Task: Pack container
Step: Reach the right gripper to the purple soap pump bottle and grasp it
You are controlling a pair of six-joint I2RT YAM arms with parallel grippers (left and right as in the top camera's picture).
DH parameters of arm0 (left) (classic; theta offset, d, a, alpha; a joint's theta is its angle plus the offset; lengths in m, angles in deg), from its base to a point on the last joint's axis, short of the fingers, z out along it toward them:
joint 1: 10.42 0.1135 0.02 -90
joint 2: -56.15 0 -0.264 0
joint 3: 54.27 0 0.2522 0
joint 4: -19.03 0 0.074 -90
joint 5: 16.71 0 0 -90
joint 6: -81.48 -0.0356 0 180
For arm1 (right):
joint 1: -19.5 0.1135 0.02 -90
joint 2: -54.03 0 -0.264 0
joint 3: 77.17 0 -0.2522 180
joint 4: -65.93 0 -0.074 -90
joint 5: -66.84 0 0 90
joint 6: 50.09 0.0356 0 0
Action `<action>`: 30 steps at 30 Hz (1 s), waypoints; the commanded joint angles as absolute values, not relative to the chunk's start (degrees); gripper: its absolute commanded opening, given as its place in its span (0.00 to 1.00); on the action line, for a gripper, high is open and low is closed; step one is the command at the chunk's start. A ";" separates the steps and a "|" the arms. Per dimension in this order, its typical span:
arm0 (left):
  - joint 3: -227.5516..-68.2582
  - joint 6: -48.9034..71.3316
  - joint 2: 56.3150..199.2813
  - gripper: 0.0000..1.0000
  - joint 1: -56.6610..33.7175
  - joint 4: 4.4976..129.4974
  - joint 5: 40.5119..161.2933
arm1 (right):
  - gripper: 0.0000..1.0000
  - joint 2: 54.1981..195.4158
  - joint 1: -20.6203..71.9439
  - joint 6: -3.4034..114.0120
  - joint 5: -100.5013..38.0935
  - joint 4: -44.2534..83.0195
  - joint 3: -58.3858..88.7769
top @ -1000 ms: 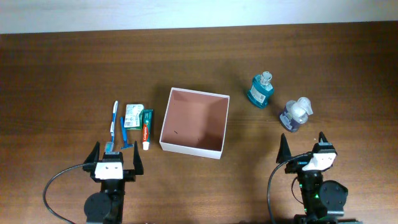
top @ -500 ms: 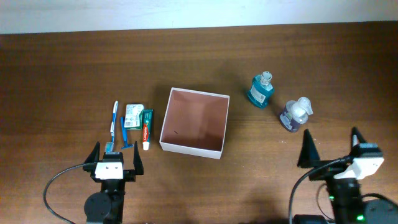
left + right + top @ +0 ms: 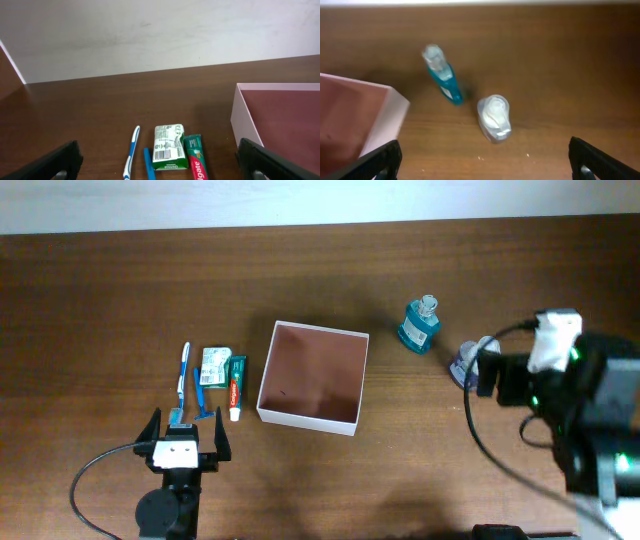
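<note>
Lower left in the overhead view, my left gripper [image 3: 186, 432] sits where it was a second ago, jaws spread wide and empty. My right gripper [image 3: 487, 375] has swung up from the bottom edge to the right middle of the frame. It is equally wide and empty, and partly covers the pale pump bottle [image 3: 494, 119]. The container [image 3: 310, 375] lies at centre, well left of the right gripper and up-right of the left one. The blue bottle [image 3: 419, 328] stands farther back.

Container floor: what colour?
The container has a pinkish-brown floor inside white walls. It shows best in the overhead view.
</note>
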State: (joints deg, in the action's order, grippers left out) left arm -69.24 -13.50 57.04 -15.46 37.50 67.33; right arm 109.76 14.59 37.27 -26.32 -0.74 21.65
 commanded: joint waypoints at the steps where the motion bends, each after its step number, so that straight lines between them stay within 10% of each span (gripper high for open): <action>1: -68.74 -14.24 56.45 0.99 -15.13 37.37 67.96 | 0.98 113.21 14.22 36.64 -20.00 -1.02 19.38; 17: -68.74 -14.24 56.45 0.99 -15.13 37.37 67.96 | 1.00 130.11 14.11 21.82 -22.97 2.21 18.62; 30: -68.74 -14.24 56.45 0.99 -15.13 37.37 67.94 | 0.73 141.39 12.97 20.31 -23.30 -0.15 13.50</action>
